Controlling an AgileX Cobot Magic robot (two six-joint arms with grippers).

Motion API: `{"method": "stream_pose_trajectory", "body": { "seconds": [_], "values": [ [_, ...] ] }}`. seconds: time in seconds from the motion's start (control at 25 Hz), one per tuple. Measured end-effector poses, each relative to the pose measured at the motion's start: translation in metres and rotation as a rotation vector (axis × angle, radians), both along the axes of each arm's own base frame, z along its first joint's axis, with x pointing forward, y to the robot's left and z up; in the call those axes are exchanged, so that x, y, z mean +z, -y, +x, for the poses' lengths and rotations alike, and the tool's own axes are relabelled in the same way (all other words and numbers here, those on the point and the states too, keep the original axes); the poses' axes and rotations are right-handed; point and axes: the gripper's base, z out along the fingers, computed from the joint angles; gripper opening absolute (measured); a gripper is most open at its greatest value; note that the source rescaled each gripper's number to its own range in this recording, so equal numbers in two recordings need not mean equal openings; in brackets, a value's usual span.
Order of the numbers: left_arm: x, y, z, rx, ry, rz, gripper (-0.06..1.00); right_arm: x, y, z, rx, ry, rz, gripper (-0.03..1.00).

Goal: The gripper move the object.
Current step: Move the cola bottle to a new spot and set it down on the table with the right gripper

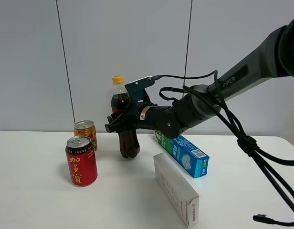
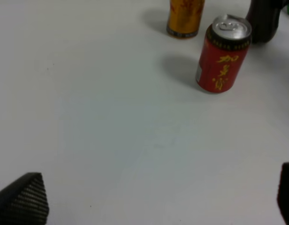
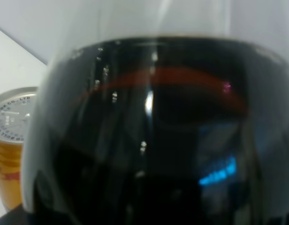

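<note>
The right arm reaches in from the right side of the high view and across the middle; its right pincer (image 1: 119, 123) is clamped around the middle of the bottle (image 1: 128, 141), a jaw on either side of the red label. The bottle holds dark cola and has a yellow cap (image 1: 118, 79); it leans slightly, its top towards the left of the high view and its base further right. The base sits at the level of the counter (image 1: 32, 195); I cannot tell whether it touches or hangs just clear. In the right wrist view the bottle (image 3: 149, 140) fills nearly everything, with the top of the gold can (image 3: 13, 140) at the edge.

The gold can (image 1: 86, 133) stands upright just left of the bottle; the red can (image 1: 81, 161) stands upright in front of the gold can, nearer the camera. A blue box (image 1: 183, 152) lies flat right of the bottle, partly under the arm; a white box (image 1: 175, 188) lies in front of it. Black cables (image 1: 242, 138) hang from the arm.

The left pincer (image 2: 155, 197) hovers over bare counter (image 2: 111, 122); its two fingertips (image 2: 22, 201) stand wide apart, holding nothing. From there the red can (image 2: 224, 54), the gold can (image 2: 184, 16) and the bottle's base (image 2: 264, 23) sit well away.
</note>
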Motion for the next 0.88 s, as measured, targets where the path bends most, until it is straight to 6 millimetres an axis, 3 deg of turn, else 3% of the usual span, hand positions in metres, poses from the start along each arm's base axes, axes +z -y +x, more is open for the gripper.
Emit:
{"method": "stream_pose_trajectory", "body": {
  "seconds": [0.48, 0.52, 0.64, 0.68, 0.76, 0.88],
  "values": [
    [0.000, 0.000, 0.000, 0.000, 0.000, 0.000, 1.00, 0.000, 0.000, 0.000, 0.000, -0.005, -0.007, 0.00],
    [0.000, 0.000, 0.000, 0.000, 0.000, 0.000, 1.00, 0.000, 0.000, 0.000, 0.000, -0.005, -0.007, 0.03],
    [0.000, 0.000, 0.000, 0.000, 0.000, 0.000, 1.00, 0.008, -0.002, 0.001, 0.006, 0.033, 0.024, 0.54],
    [0.000, 0.000, 0.000, 0.000, 0.000, 0.000, 1.00, 0.008, -0.002, 0.001, 0.006, 0.033, 0.024, 0.54],
    [0.000, 0.000, 0.000, 0.000, 0.000, 0.000, 1.00, 0.012, -0.002, 0.002, 0.008, 0.047, 0.036, 0.80],
    [0.000, 0.000, 0.000, 0.000, 0.000, 0.000, 1.00, 0.011, -0.002, 0.002, 0.004, 0.036, 0.038, 0.86]
  ]
}}
